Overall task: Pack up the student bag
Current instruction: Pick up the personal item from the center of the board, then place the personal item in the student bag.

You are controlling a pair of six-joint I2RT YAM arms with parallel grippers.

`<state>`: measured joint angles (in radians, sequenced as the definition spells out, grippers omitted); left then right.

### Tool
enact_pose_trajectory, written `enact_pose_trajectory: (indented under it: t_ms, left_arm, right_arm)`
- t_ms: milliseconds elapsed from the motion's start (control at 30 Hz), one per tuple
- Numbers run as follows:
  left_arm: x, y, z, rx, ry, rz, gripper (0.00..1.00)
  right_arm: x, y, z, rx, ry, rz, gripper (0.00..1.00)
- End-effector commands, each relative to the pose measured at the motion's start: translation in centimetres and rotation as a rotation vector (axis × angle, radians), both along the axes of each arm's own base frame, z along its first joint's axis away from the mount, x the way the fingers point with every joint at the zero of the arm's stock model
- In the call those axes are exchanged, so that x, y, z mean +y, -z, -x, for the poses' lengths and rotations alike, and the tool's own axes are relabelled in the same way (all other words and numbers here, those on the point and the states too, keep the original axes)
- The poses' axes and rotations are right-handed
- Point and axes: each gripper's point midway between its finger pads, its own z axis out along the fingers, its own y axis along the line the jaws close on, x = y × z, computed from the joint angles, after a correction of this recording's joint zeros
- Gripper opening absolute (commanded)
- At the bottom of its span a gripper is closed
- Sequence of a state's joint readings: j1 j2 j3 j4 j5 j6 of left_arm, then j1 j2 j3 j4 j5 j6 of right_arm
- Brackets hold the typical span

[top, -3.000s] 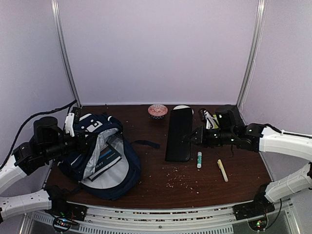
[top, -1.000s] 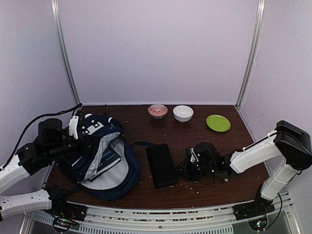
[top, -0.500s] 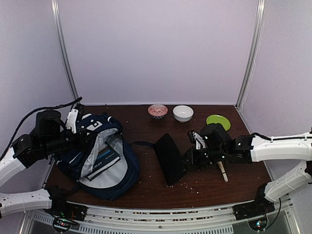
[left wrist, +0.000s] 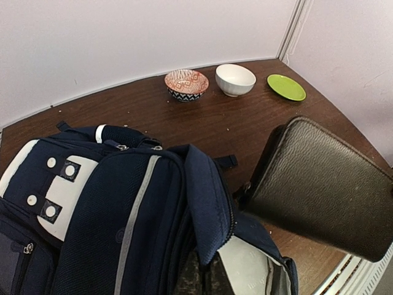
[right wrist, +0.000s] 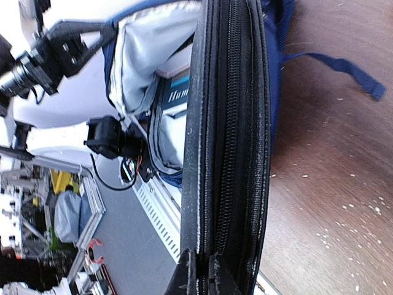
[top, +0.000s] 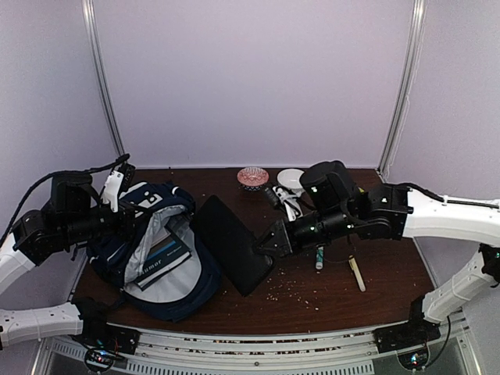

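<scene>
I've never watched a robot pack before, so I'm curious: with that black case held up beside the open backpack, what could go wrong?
1. The right claw pinches the black case only at one edge, so it may swing or slip out.
2. The case looks about as wide as the opening of the backpack and could snag on the rim or on the book inside.
3. If the left claw loses the rim, the opening may collapse.

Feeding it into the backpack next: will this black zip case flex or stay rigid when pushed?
Probably rigid: the black zip case shows no sag, held by one edge. Its grained cover looks unlikely to slip. The soft mouth of the backpack may give.
</scene>
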<state>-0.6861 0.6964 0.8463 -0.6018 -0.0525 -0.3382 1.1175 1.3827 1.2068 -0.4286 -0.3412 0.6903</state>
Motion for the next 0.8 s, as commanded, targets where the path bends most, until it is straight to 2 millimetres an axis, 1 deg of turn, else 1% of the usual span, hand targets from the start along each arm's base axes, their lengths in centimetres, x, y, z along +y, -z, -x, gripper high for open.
enact_pose_trajectory:
  t_ms: [0,100,300,333,467,600,767]
  left_arm:
    - [0.0,-5.2,-0.6,-0.152,-0.011,0.109,0.00]
    - [-0.4,-5.4,-0.6,-0.156,0.006,0.124,0.00]
    - [-1.3,-5.7,-0.5,-0.153,0.049,0.149,0.00]
    - [-1.4,-5.7,-0.4,-0.154,0.055,0.154,0.00]
    - [-2.0,-6.0,-0.2,-0.153,0.083,0.177,0.00]
    - [-2.5,-6.3,-0.1,-0.152,0.107,0.199,0.00]
    - [-3.3,-6.9,0.0,-0.153,0.145,0.219,0.00]
  right_arm:
    - [3.1,-1.5,0.9,-0.018,-0.107,-0.033,0.00]
    - [4.3,-0.4,0.6,-0.021,-0.109,0.015,0.00]
    - [6.2,0.8,-1.5,-0.080,-0.063,0.125,0.00]
    - [6.5,0.8,-1.7,-0.095,-0.059,0.144,0.00]
    - [7.4,1.6,-3.1,-0.129,-0.029,0.216,0.00]
    - [8.4,2.1,-3.9,-0.159,-0.028,0.275,0.00]
    - [8.8,2.5,-5.4,-0.233,-0.002,0.380,0.00]
